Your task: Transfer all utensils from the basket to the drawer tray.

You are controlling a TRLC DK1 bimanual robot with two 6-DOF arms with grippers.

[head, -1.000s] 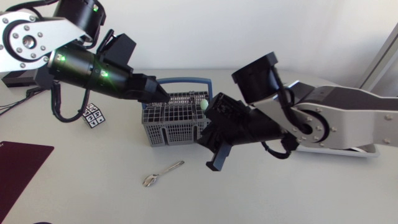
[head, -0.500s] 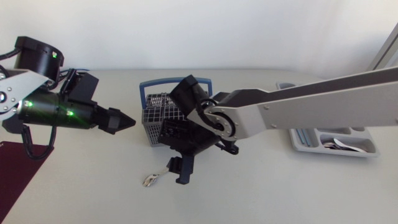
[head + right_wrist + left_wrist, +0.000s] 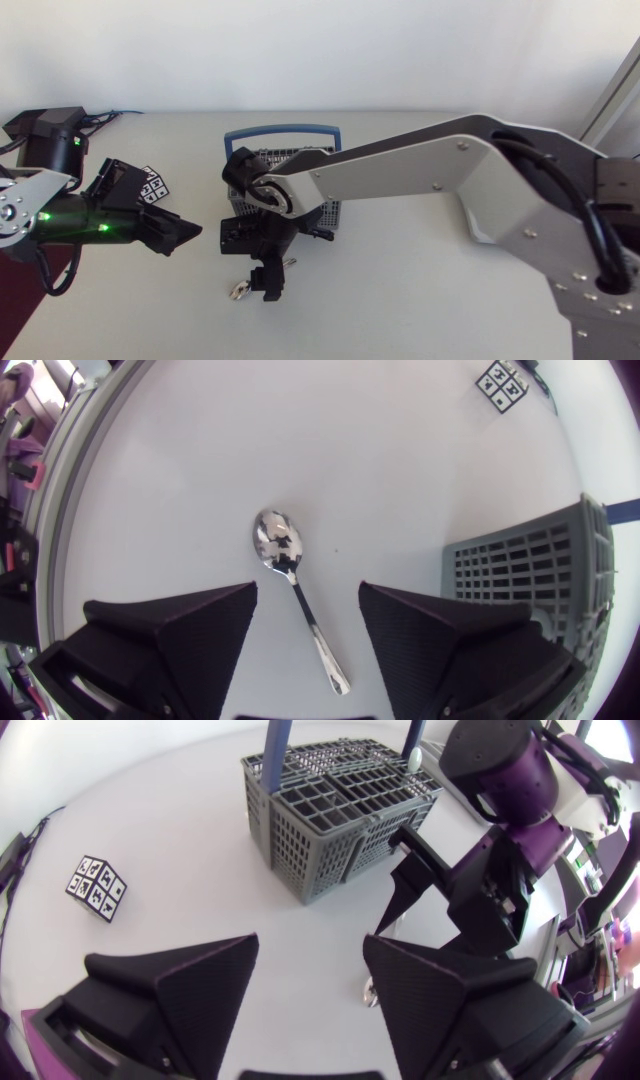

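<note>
- Steel spoon (image 3: 298,595) is lying on the table (image 3: 400,300) near the grey basket (image 3: 310,855), outside it
- Right gripper (image 3: 306,592) is hovering over the spoon, fingers standing apart either side of the handle
- Left gripper (image 3: 308,948) is hanging beside the basket, fingers apart, gripping nothing

No word, number or brand is showing clearly enough to be read in any of the three views. The only sign-like marks are sitting on a small white cube (image 3: 152,186) resting on the counter (image 3: 420,300). Its visible faces are carrying black-and-white coded marker squares set in a grid. The left wrist view is showing two such faces of the cube (image 3: 96,888), and the right wrist view is catching one face (image 3: 503,381), none bearing letters or digits
</note>
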